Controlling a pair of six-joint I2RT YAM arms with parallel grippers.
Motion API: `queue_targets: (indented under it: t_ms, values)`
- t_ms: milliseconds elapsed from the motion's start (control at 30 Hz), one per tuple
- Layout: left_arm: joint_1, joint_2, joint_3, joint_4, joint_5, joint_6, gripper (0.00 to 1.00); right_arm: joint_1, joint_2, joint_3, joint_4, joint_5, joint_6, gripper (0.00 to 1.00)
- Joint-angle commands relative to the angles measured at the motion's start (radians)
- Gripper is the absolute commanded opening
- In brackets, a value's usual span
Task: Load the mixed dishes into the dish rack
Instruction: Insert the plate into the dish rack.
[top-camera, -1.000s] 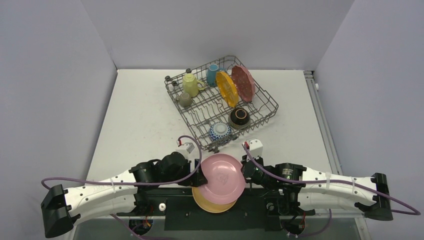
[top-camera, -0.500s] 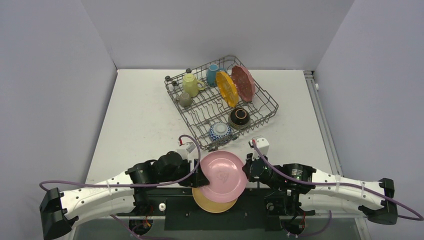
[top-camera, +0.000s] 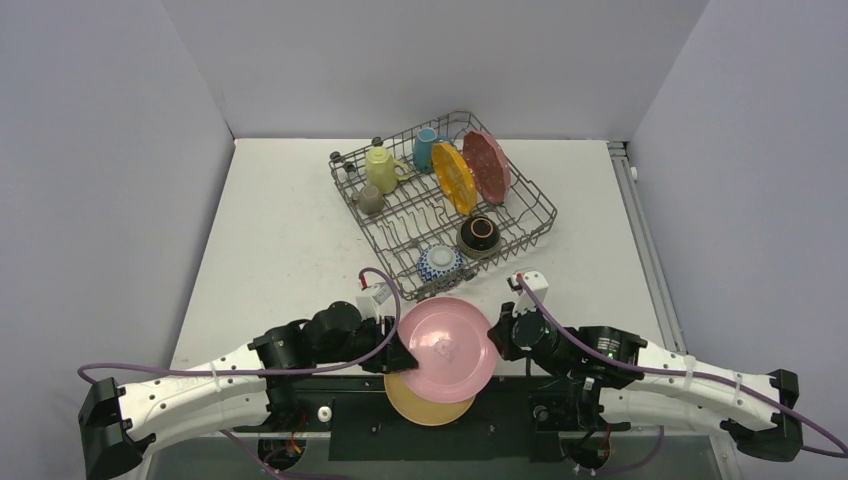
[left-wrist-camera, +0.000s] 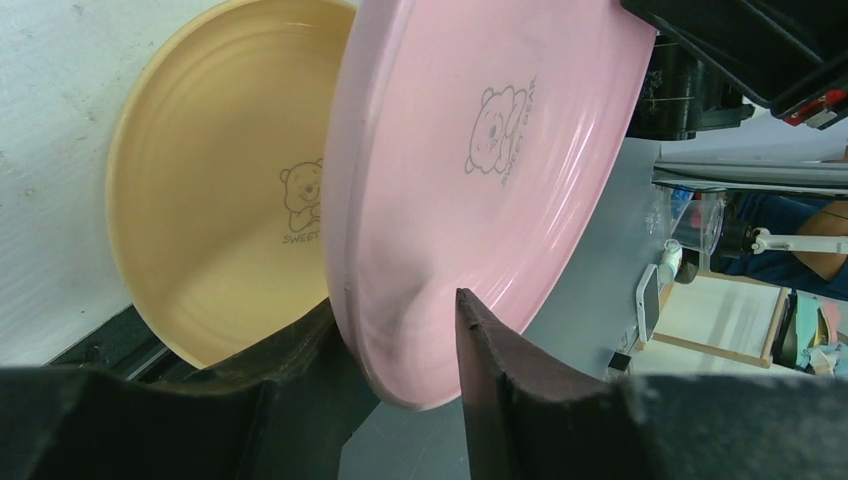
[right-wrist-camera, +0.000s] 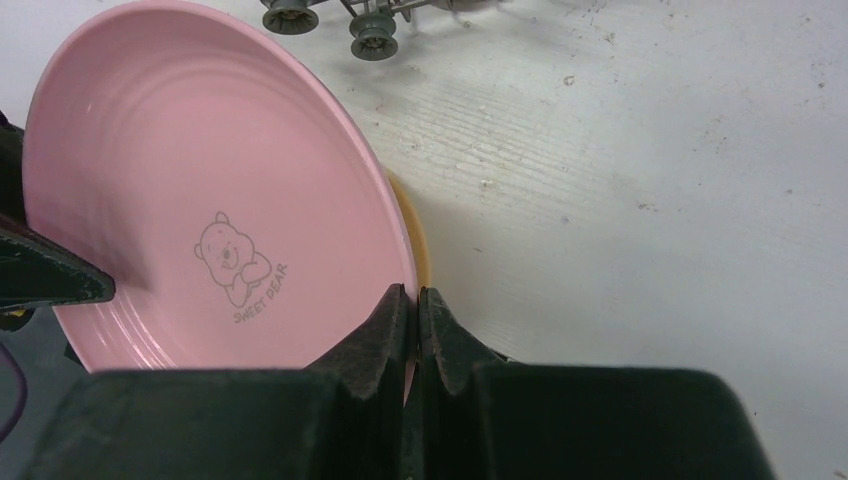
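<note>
Pink plate (top-camera: 447, 345), one rim tight in shut right gripper (right-wrist-camera: 410, 297), other rim inside part-open left gripper (left-wrist-camera: 396, 308), contact unclear.

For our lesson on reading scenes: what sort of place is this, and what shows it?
Probably a robot test cell, not a kitchen: plain walls box in a white table, a left arm and right arm are bolted at its near edge, and the dish rack sits on it.
</note>
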Motion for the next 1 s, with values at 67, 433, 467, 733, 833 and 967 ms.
queue_targets:
  t_ms: [67,433,467,733,833,967]
  values:
    - [0.001,-0.015,-0.002,0.09,0.031,-0.006,0.22,-0.01,-0.048,0.017,0.066,-0.03,0.011,0.0]
    - [0.021,-0.044,-0.013,0.1,0.033,-0.002,0.0,-0.026,-0.112,-0.02,0.068,-0.061,0.001,0.05]
    - [0.023,-0.045,-0.013,0.097,0.038,0.002,0.0,-0.026,-0.118,-0.021,0.069,-0.064,-0.002,0.12]
    - [0.037,-0.068,-0.007,0.105,0.101,0.024,0.0,-0.031,-0.165,-0.023,0.063,-0.116,-0.056,0.4]
    - [0.037,-0.074,-0.003,0.111,0.134,0.036,0.0,-0.033,-0.182,-0.018,0.07,-0.152,-0.085,0.45]
    - [0.037,-0.083,-0.003,0.13,0.182,0.052,0.0,-0.035,-0.203,-0.018,0.094,-0.204,-0.105,0.47]
